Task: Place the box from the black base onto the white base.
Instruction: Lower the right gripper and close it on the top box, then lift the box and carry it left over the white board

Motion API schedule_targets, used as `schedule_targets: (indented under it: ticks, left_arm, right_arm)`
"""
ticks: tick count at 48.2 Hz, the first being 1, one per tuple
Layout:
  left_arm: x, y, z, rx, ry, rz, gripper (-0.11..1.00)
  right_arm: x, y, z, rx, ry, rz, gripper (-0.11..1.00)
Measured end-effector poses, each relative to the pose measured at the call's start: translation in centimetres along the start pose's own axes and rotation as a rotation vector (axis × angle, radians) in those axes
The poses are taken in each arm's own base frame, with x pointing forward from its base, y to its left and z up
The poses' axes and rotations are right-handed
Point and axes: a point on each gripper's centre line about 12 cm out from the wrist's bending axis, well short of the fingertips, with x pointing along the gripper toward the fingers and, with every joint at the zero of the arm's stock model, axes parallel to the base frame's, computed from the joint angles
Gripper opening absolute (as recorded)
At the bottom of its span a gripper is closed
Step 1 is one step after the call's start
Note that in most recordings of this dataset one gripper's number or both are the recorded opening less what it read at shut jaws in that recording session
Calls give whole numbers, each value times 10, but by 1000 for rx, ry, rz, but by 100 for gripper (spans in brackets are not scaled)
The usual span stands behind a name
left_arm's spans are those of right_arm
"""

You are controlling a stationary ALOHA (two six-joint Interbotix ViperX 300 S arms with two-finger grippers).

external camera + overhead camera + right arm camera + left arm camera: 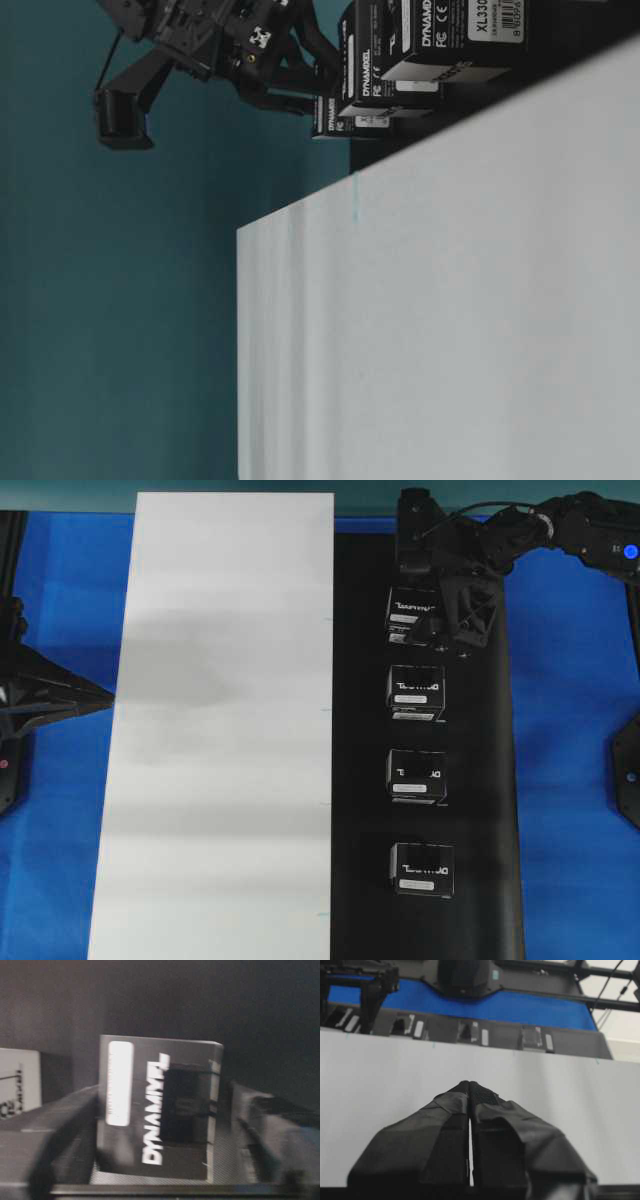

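Observation:
Four black boxes with white lettering stand in a row on the black base point(480, 780). The farthest box point(412, 610) sits between the fingers of my right gripper point(432, 615). In the right wrist view this box point(150, 1125) fills the space inside the gripper point(162, 1095). The left finger lies against its side and a narrow gap shows at the right finger, so the jaws are open around it. The box rests on the black base. The white base point(220, 730) lies bare to the left. My left gripper point(470, 1085) is shut and empty, high over the white base's left edge point(108, 695).
The three other boxes point(416, 690) point(416, 775) point(422, 868) stand in line nearer the front; the closest one shows at the left of the right wrist view point(20, 1082). Blue surface point(570, 730) surrounds both bases. The left arm's body point(30, 695) sits at the left edge.

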Motion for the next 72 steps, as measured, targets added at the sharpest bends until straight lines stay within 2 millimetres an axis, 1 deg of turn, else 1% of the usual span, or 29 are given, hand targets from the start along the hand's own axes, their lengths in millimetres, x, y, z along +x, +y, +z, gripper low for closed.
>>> schedule_targets:
  ticks: [5,11,19,25,36,44,50,57,61,72]
  left_arm:
    - [0,0,0,0,2,0,-2]
    - [0,0,0,-3,2,0,-2]
    - [0,0,0,-10,2,-2,-2]
    - [0,0,0,-9,2,-1,-2]
    - [0,0,-1,-10,3,-1,-2]
    - [0,0,-1,-9,3,-1,-2]
    - [0,0,-1,-10,3,-1,-2]
    - [0,0,-1,-9,3,-1,-2]
    - [0,0,-1,-9,3,0,-2]
    - [0,0,-1,-9,3,-1,-2]
  right_arm:
    - [1,4,1,-12,5,8,66]
    - [0,5,1,-14,7,15,59]
    - [-6,8,3,-19,9,29,56]
    - [-20,11,10,-34,-7,39,56]
    - [-56,14,40,-66,-57,63,56]
    - [-75,13,59,1,-62,88,56]
    - [-88,13,70,4,-35,99,56]
    - [-97,16,83,-8,-32,117,56]
    - [-100,17,94,-15,-44,119,56]
    - [-101,27,123,-41,-52,151,56]
